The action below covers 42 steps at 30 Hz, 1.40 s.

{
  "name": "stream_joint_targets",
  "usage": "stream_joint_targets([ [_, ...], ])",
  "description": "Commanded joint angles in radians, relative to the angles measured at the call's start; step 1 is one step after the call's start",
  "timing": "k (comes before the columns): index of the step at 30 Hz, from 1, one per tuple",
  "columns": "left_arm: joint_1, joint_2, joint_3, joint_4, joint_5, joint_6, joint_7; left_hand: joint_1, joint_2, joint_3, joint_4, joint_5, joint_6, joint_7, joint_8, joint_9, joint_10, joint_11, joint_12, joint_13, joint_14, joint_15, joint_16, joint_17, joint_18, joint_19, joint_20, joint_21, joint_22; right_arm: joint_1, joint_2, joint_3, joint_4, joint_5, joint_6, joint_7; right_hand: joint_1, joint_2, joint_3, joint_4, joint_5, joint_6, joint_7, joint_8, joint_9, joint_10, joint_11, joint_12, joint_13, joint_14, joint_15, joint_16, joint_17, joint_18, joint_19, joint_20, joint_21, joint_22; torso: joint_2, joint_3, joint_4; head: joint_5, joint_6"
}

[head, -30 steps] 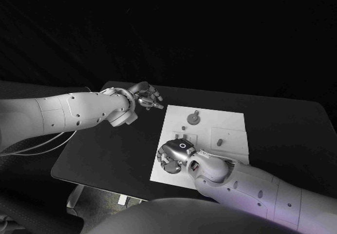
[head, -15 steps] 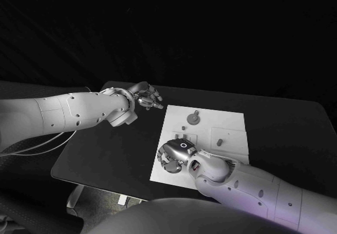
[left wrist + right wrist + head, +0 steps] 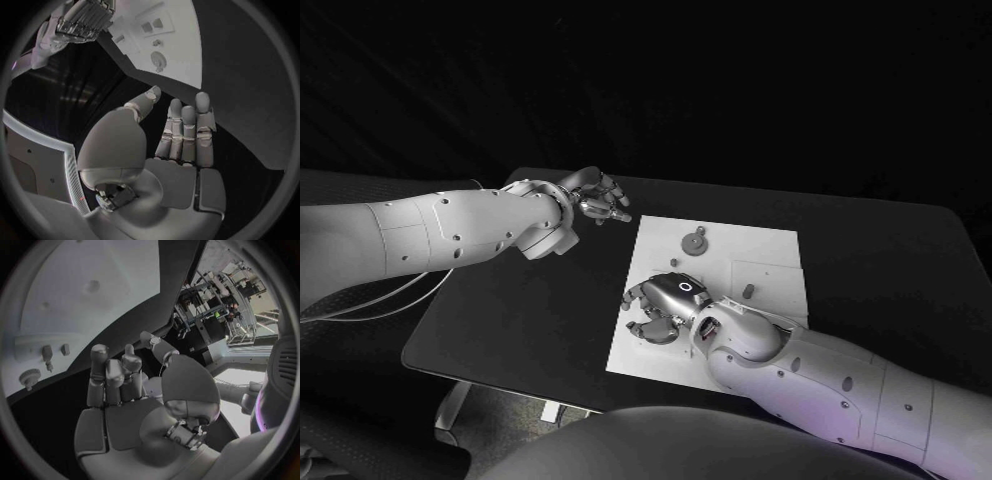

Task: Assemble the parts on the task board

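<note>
Twice looked for a held part and found none.

Saw the left hand (image 3: 596,195) hanging over the bare bench (image 3: 516,310), just off the far left corner of the board (image 3: 776,250). Found its fingers (image 3: 187,125) straight and side by side, thumb out, nothing in them. Guessed why: parked off the board, out of the way, to leave room for the other hand.

Saw the right hand (image 3: 661,310) well above the near left part of the board, palm down. Found its fingers (image 3: 103,375) bent a little and apart, like a claw, with nothing plainly between them. Saw no touch on the board below. Guessed why again: set over that spot to reach down for a part or to push one in.

Spotted the round part (image 3: 695,242) lying flat near the far edge of the board, apart from both hands. Spotted a small peg (image 3: 749,291) standing in the board, near the right wrist. Judged the job far from done.
</note>
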<state>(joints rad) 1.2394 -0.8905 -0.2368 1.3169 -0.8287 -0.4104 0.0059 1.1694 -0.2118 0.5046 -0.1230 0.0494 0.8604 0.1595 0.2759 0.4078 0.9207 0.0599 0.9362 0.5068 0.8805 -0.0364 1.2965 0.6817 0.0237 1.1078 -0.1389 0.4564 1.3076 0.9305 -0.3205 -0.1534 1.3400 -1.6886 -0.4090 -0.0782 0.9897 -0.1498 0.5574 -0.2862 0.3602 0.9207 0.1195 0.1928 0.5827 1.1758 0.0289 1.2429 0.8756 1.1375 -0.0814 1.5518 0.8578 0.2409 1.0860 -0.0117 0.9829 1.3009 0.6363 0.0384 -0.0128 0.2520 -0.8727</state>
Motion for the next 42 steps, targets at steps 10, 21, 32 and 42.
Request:
stream_joint_targets([
  [10,0.001,0.007,0.001,-0.016,0.021,-0.010,0.031,-0.002,-0.013,-0.003,0.006,0.004,-0.003,0.011,0.003,0.001,-0.016,0.002,-0.004,-0.007,-0.010,-0.004,-0.001,-0.005,0.039,-0.006,0.000,-0.011,0.018,0.036,-0.060,0.010,0.028,0.099,-0.036,0.043,-0.003,-0.006,-0.022,0.002,-0.002,-0.042,0.029,-0.012,-0.007,-0.015,0.005,0.000,0.002,-0.007,0.010,-0.008,0.003,0.021,-0.011,0.003,-0.009,-0.002,0.000,0.0024,-0.0012,-0.017,0.016],
  [21,0.001,0.014,0.001,-0.024,0.041,-0.010,0.047,0.000,-0.011,0.002,0.014,0.004,-0.005,0.017,0.007,0.004,-0.020,0.011,-0.083,-0.059,-0.023,0.007,-0.045,-0.033,0.036,-0.026,0.012,-0.051,0.002,0.084,-0.154,0.020,0.070,0.157,-0.040,0.059,-0.004,0.001,-0.026,0.003,-0.002,-0.037,0.028,-0.008,-0.007,-0.017,0.004,0.002,0.003,-0.008,0.010,-0.008,0.004,0.021,-0.011,0.004,-0.010,-0.002,0.000,0.0037,-0.0030,-0.031,0.030],
  [32,0.000,0.021,0.001,-0.027,0.065,-0.013,0.068,0.000,-0.002,-0.002,0.009,0.004,-0.005,0.020,0.015,0.008,0.018,0.019,-0.212,-0.141,-0.018,0.014,-0.069,-0.050,0.037,-0.022,0.019,-0.083,-0.004,0.122,-0.240,0.027,0.092,0.223,-0.035,0.082,-0.006,0.008,-0.030,0.005,-0.001,-0.031,0.026,-0.004,-0.007,-0.018,0.003,0.004,0.003,-0.008,0.008,-0.007,0.005,0.021,-0.011,0.005,-0.010,-0.003,0.000,0.0071,-0.0042,-0.050,0.042],
  [42,-0.002,0.030,0.001,-0.025,0.071,-0.010,0.075,-0.001,-0.001,-0.003,0.009,0.004,-0.006,0.021,0.015,0.008,0.027,0.020,-0.233,-0.151,-0.016,0.015,-0.071,-0.052,0.037,-0.019,0.020,-0.088,-0.004,0.151,-0.312,0.029,0.095,0.304,-0.026,0.119,-0.007,0.013,-0.032,0.005,-0.001,-0.027,0.025,-0.002,-0.007,-0.019,0.002,0.005,0.003,-0.009,0.007,-0.008,0.005,0.021,-0.011,0.006,-0.011,-0.003,-0.001,0.0100,-0.0068,-0.074,0.053],
])
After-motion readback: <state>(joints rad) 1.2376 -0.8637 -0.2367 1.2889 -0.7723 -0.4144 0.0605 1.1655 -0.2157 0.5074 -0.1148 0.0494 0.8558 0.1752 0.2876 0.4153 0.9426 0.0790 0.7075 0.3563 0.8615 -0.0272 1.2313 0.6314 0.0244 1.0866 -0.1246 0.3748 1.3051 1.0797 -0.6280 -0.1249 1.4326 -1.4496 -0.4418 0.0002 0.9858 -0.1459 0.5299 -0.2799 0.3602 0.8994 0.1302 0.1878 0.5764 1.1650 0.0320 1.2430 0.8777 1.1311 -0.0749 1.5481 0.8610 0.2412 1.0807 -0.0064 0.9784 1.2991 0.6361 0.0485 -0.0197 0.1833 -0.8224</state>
